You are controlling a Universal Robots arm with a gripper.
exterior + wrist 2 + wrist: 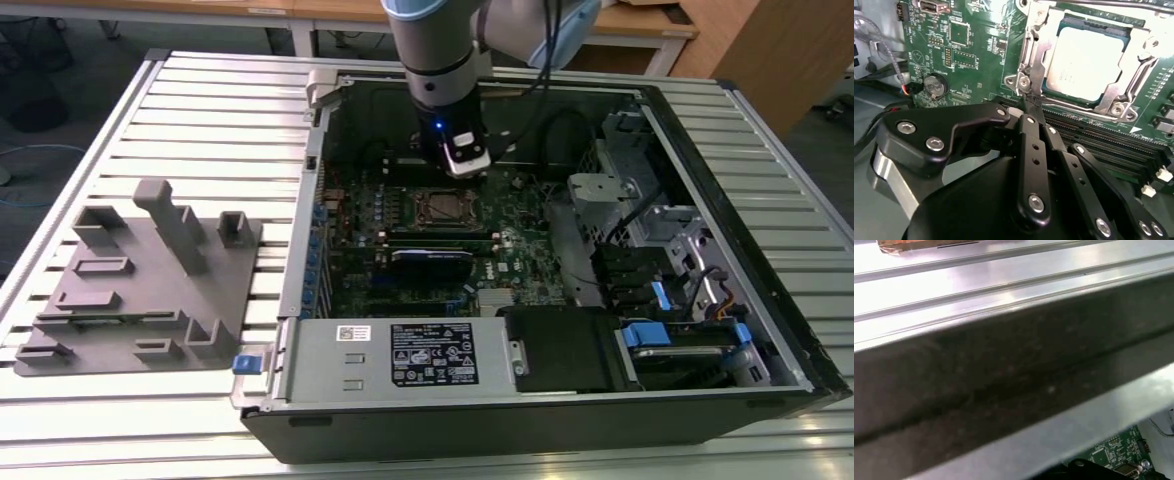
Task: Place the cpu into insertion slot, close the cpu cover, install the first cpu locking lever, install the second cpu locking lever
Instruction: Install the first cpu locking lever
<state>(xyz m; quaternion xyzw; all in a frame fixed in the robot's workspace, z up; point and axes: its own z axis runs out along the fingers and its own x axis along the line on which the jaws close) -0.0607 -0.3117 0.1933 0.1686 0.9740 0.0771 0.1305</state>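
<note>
Your workpiece is a black open-sided computer tower case (561, 400) lying on a ribbed silver aluminium table (200, 110). On the exterior view's left of it, a grey moulded fixture block (134, 285) sits on the same surface. Wooden desks (280, 10) stand behind the table.

Inside the case you see the green circuit board (400, 255). The grey jointed robot arm (438, 50) reaches down over it, its black gripper (1030, 102) just beside the square silver-rimmed insertion slot (438, 207).

In the second wrist view, the gripper's fingers are drawn together to a narrow tip, which sits at a corner of the thin silvery cpu cover (1134, 65). Whether the tip pinches anything there cannot be told. The cover lies flat over the slot, and the flat silver-grey cpu (1086, 62) shows through its window, seated in the slot.

The first wrist view gives you the dark case wall (1004, 375) with table ribs beyond.
</note>
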